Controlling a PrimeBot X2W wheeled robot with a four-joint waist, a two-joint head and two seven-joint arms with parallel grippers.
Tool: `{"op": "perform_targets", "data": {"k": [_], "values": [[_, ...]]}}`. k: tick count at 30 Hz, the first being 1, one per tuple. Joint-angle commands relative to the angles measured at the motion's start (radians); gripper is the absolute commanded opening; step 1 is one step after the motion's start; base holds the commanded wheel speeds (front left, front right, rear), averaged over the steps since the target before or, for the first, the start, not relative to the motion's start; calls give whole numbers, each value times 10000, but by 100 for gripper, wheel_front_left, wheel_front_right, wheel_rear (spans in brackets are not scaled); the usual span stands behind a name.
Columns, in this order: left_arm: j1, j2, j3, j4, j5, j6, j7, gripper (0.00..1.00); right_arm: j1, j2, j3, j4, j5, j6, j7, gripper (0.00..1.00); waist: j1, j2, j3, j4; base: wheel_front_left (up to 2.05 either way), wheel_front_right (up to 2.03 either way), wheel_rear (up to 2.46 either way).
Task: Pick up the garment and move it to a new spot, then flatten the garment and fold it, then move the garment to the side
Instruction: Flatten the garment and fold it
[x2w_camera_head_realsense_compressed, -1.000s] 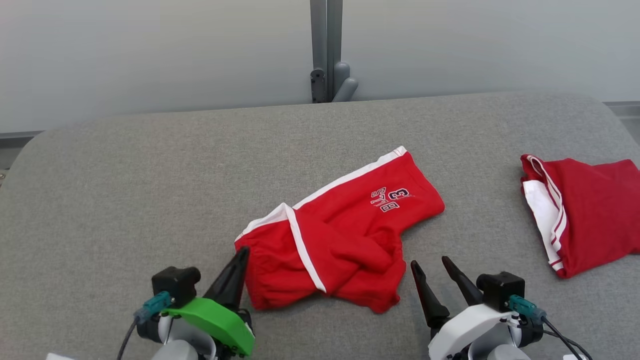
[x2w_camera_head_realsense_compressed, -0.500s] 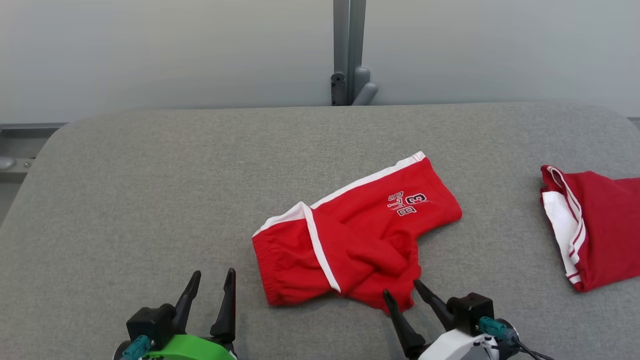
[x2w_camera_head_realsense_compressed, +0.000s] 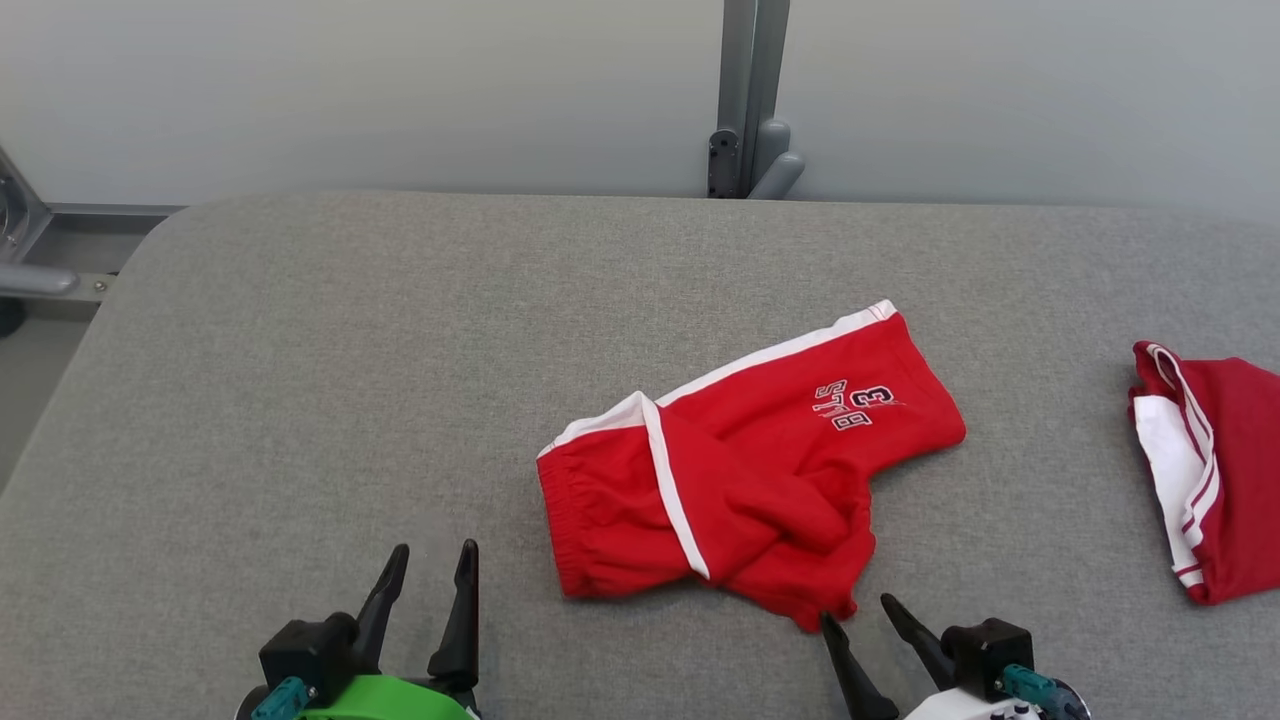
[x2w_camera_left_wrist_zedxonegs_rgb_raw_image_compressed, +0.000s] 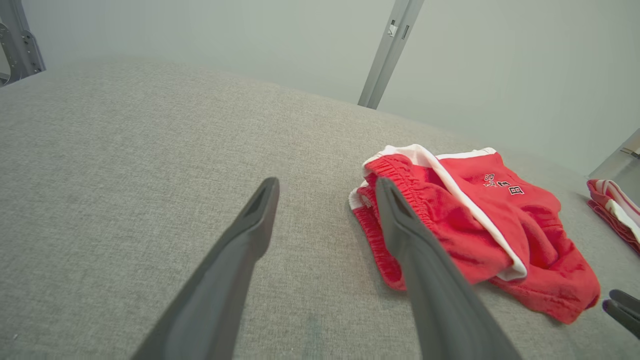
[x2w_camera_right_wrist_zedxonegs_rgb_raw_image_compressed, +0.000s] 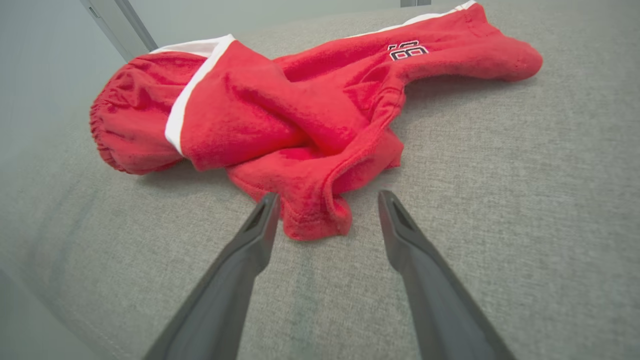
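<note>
Left gripper (x2w_camera_head_realsense_compressed: 433, 549) and right gripper (x2w_camera_head_realsense_compressed: 857, 611) low in front, jaws wide apart, both empty.

The head camera looks down from above and behind the left claw (x2w_camera_head_realsense_compressed: 434, 546) and right claw (x2w_camera_head_realsense_compressed: 855, 608), across the grey counter (x2w_camera_head_realsense_compressed: 350, 350). Each wrist camera sits low, looking along its own claw, the right one nearest the red shorts (x2w_camera_head_realsense_compressed: 760, 470). All three views share the shorts.

Garment (x2w_camera_head_realsense_compressed: 750, 470) lies mid-surface (x2w_camera_head_realsense_compressed: 300, 350), second garment (x2w_camera_head_realsense_compressed: 1215, 470) to its right, left end effector (x2w_camera_head_realsense_compressed: 434, 548) and right end effector (x2w_camera_head_realsense_compressed: 858, 610) before it.
</note>
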Motion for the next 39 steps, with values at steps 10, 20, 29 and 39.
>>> {"op": "perform_targets", "data": {"k": [10,20,29,39], "values": [[-191,-17,-114,97,-157,-24,3,100,-560,98,173,763,-82,-13,-24,100,0,0,192,271,0,0,0],[201,-26,188,143,-228,-24,1,100,-785,146,337,1023,205,-13,-25,0,0,0,241,300,0,0,0],[85,-25,-163,123,-390,-25,1,100,-795,-262,-701,-1165,1358,-13,-24,0,0,0,107,-205,0,0,0],[126,-24,-442,380,-407,-25,1,100,-2040,-967,-2326,502,854,-14,35,100,0,0,87,-195,0,0,0]]}}
